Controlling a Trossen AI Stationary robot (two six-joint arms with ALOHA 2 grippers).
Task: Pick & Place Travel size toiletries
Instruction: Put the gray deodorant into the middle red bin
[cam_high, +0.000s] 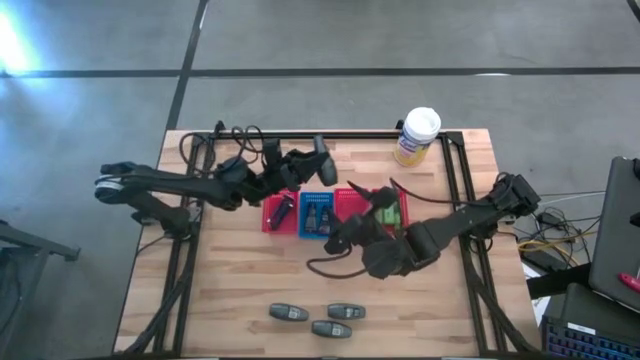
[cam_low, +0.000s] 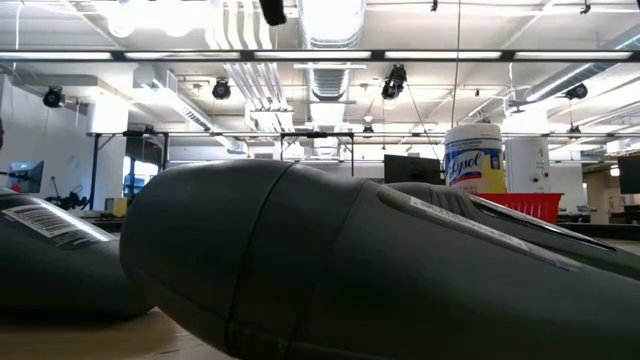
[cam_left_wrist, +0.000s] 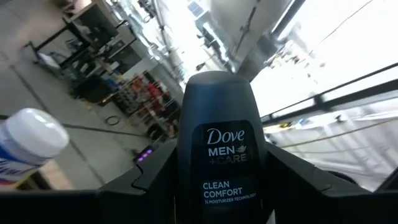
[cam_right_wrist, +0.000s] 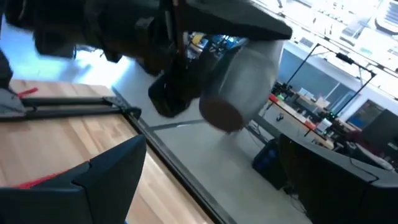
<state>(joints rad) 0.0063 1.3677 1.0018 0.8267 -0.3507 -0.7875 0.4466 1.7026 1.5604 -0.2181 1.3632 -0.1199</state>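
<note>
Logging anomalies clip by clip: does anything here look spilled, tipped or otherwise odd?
Nothing spilled or damaged. Three grey oval bottles lie flat at the table's near edge, one filling the low view. The left gripper holds a dark Dove bottle above the baskets. The white-and-yellow canister stands upright.

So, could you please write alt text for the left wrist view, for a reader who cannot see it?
A dark grey oval bottle labelled "Dove Men+Care Clean Comfort" stands between the left gripper's dark fingers, filling the centre. The white cap of a white-and-yellow canister shows at one edge, with a bright room behind.
</note>
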